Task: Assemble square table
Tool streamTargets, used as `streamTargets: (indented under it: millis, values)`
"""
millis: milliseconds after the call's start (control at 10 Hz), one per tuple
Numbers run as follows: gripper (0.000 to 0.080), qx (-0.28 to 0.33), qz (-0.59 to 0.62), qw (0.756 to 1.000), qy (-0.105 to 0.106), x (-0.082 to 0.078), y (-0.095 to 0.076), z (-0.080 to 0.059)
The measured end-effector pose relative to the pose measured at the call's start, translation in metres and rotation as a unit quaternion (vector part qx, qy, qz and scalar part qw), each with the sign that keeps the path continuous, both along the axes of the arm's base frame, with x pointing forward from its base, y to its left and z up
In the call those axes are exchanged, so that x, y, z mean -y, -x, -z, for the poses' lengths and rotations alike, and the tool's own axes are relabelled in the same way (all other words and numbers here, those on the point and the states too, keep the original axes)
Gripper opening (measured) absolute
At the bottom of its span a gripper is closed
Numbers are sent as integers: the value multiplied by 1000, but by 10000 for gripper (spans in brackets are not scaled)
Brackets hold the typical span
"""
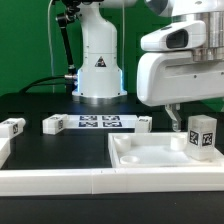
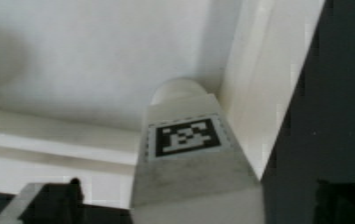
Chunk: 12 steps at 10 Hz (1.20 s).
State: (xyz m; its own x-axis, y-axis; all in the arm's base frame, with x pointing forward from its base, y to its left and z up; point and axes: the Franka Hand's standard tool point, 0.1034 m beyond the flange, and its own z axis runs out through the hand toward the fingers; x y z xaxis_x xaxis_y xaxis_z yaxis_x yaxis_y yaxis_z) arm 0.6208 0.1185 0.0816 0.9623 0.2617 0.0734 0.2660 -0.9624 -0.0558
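My tool (image 2: 199,192) is showing only dark finger ends, cut off, so I cannot tell its grip. The tagged white blocky leg (image 1: 203,135) is standing upright at a corner of the smooth rimmed slab (image 1: 150,152).

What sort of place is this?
Probably a robotics lab bench: a white robot arm stands on a black table, a marker board lies flat on it, and a white leg carries a printed tag.
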Motion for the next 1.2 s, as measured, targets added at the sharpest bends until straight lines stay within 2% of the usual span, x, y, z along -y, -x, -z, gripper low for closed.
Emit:
streamTargets:
  millis: [200,400,600,800,900,1000,1200]
  values:
    - [621,0,0,1000,0,0,0,0]
    - [288,0,8,1000,-1,0,0,0]
    - [290,-2,24,1000,-2,0,0,0]
    - [290,-12,148,989,-20,2,0,1]
    - [290,-15,219,975,-28,3,0,1]
    - [290,-21,307,951,-34,3,1,1]
    - [291,-29,405,913,-37,3,1,1]
